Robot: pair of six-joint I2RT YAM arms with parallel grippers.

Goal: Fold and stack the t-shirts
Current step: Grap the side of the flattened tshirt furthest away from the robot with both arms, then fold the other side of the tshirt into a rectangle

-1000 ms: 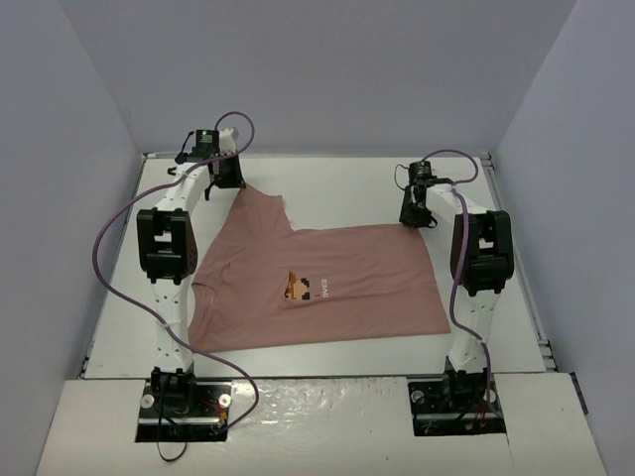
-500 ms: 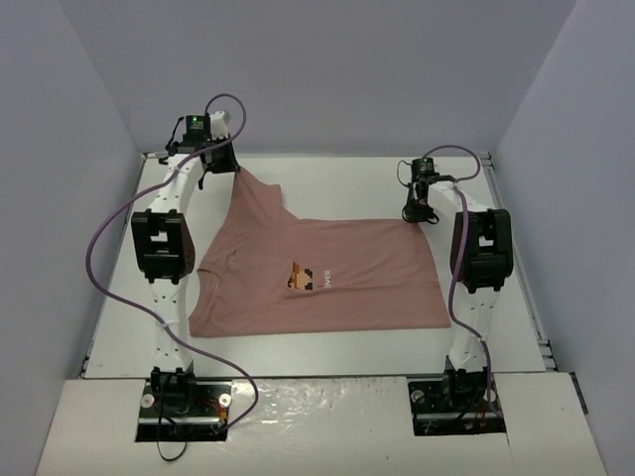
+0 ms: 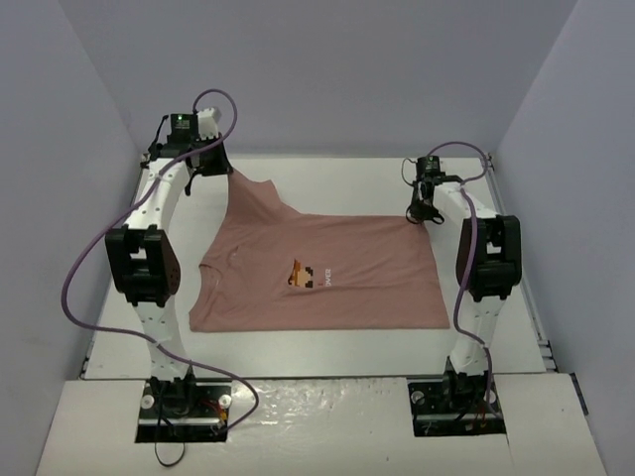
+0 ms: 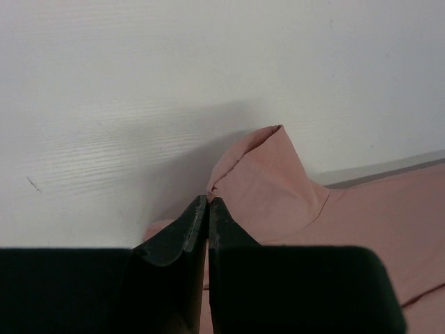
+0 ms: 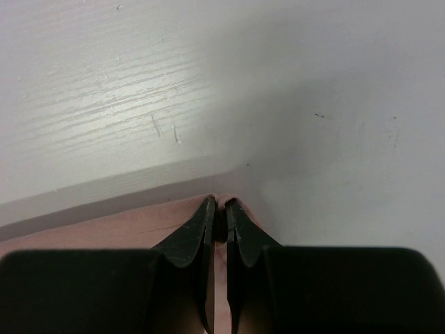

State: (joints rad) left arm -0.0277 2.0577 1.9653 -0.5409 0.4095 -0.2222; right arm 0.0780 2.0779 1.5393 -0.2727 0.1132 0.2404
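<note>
The dusty-pink t-shirt (image 3: 337,268) lies mostly flat on the white table (image 3: 337,183), chest print (image 3: 310,277) facing up and neck to the left. My left gripper (image 3: 222,172) is shut on the far left sleeve and holds it raised off the table. In the left wrist view the jaws (image 4: 208,200) pinch a peak of pink cloth (image 4: 271,177). My right gripper (image 3: 426,212) is shut on the shirt's far right corner. In the right wrist view its tips (image 5: 221,203) squeeze that corner's edge (image 5: 104,226).
Grey walls (image 3: 327,79) close in the table at the back and on both sides. A raised lip (image 3: 111,297) runs along its left edge. Purple cables (image 3: 84,268) loop beside each arm. Both arm bases (image 3: 184,397) stand at the near edge.
My left gripper has drawn the sleeve back and to the left, lifting it. My right gripper has closed on the far right corner and shifted slightly back.
</note>
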